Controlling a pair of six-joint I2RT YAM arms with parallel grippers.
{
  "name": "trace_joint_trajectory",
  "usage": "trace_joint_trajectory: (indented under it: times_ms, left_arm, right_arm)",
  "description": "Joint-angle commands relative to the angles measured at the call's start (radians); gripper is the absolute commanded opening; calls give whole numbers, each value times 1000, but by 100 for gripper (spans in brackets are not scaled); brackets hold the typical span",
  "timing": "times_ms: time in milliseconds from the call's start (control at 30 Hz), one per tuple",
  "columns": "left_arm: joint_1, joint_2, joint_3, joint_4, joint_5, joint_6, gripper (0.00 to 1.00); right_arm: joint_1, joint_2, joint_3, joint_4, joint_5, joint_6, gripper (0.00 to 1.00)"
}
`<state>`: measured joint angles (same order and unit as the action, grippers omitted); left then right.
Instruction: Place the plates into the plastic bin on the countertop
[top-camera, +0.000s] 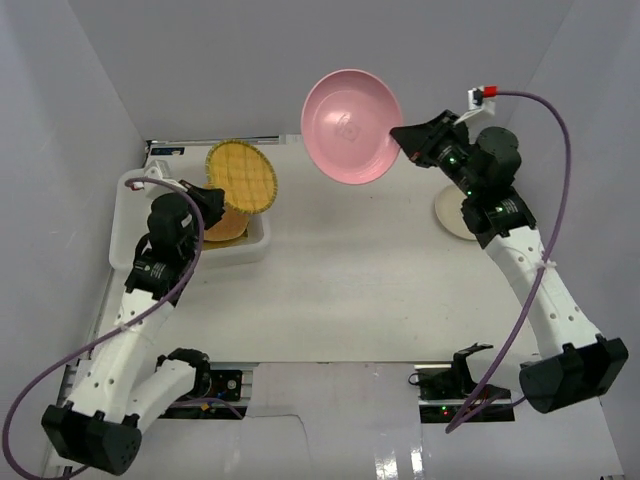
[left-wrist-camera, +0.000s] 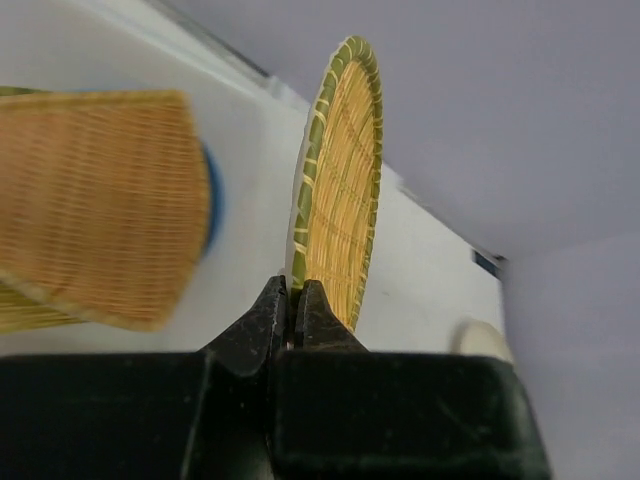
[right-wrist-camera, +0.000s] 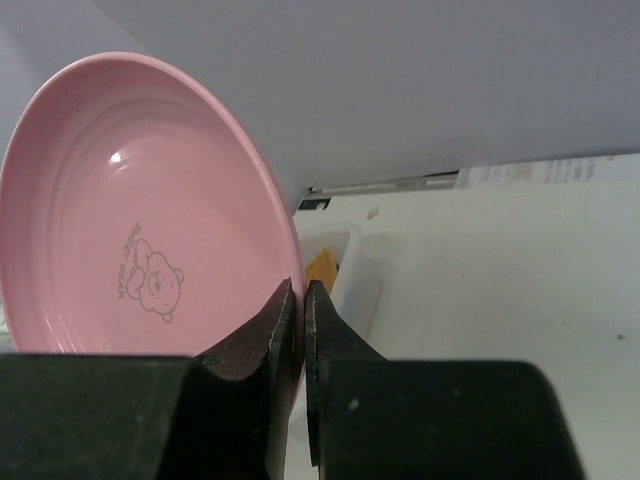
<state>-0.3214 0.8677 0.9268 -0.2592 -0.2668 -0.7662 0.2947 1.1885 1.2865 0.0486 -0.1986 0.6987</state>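
My left gripper (top-camera: 212, 196) is shut on the rim of a round woven bamboo dish (top-camera: 241, 175) with a green edge, held on edge above the white plastic bin (top-camera: 252, 248). In the left wrist view the jaws (left-wrist-camera: 297, 300) pinch that dish (left-wrist-camera: 340, 170) upright. An orange fan-shaped woven dish (left-wrist-camera: 100, 200) lies in the bin over a blue plate (left-wrist-camera: 213, 205). My right gripper (top-camera: 406, 136) is shut on the edge of a pink plate (top-camera: 350, 125), lifted high over the far middle of the countertop (top-camera: 350, 290). The right wrist view shows the pink plate (right-wrist-camera: 140, 210) with a bear print.
A cream plate (top-camera: 450, 215) lies on the countertop at the right, partly under my right arm. Pale grey walls enclose the table on three sides. The bin (right-wrist-camera: 352, 262) stands at the far left, against the left wall.
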Motion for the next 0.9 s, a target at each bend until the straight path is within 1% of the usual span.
trace_joint_trajectory:
  times_ms: [0, 33, 67, 100, 133, 167, 200, 233, 300, 333, 367, 400, 433, 467, 500, 533, 567, 600, 633, 700, 733, 867]
  left_arm:
    - [201, 88, -21, -66, 107, 22, 0]
    - [255, 99, -45, -48, 157, 12, 0]
    - [360, 109, -71, -1, 223, -1, 0]
    - [398, 114, -92, 21, 236, -8, 0]
    - [422, 125, -121, 37, 241, -25, 0]
    - [470, 161, -132, 66, 277, -30, 0]
    - [487, 187, -137, 78, 309, -33, 0]
    - [501, 214, -140, 83, 308, -36, 0]
    - [508, 288, -138, 78, 302, -36, 0]
    - [509, 306, -137, 72, 304, -35, 0]
    - [510, 318, -135, 68, 308, -30, 8]
    - [510, 327, -137, 67, 337, -22, 17]
    - [510, 324, -135, 61, 343, -15, 29]
    - [512, 314, -134, 46, 347, -2, 43]
    - [513, 295, -137, 38, 341, 2, 73]
    - [513, 236, -141, 35, 313, 5, 85]
    - [513, 199, -147, 34, 295, 7, 94]
    - [512, 165, -151, 31, 282, 14, 98]
    - [513, 105, -143, 23, 203, 19, 98]
    - [513, 59, -119, -3, 147, 21, 98]
    - [513, 10, -114, -5, 111, 19, 98]
    - [512, -27, -71, -60, 25, 18, 98]
  right_arm:
    - [110, 65, 88, 33, 56, -44, 8]
    - [162, 109, 117, 33, 71, -54, 8]
    - [187, 132, 138, 27, 97, -67, 8]
    - [211, 163, 163, 11, 105, -92, 8]
    - [256, 230, 192, -1, 111, -102, 8]
    - [276, 264, 251, -9, 116, -110, 8]
    - [297, 304, 281, -15, 108, -120, 8]
    - [345, 375, 313, -21, 107, -128, 8]
    - [395, 448, 407, -24, 163, -155, 8]
    - [431, 532, 445, -30, 175, -178, 8]
    - [442, 577, 492, -67, 185, -186, 8]
    - [452, 626, 592, -97, 192, -195, 8]
    - [468, 714, 635, -114, 194, -208, 8]
    - [474, 753, 670, -134, 233, -211, 8]
    - [477, 790, 724, -142, 235, -209, 8]
    - [483, 850, 743, -145, 231, -196, 8]
    - [486, 874, 754, -147, 232, -188, 8]
    - [491, 894, 758, -132, 234, -179, 8]
    - [498, 927, 763, -122, 238, -171, 8]
    - [504, 973, 778, -112, 243, -153, 8]
    - [511, 988, 801, -110, 248, -148, 8]
    - [527, 1069, 878, -154, 280, -168, 8]
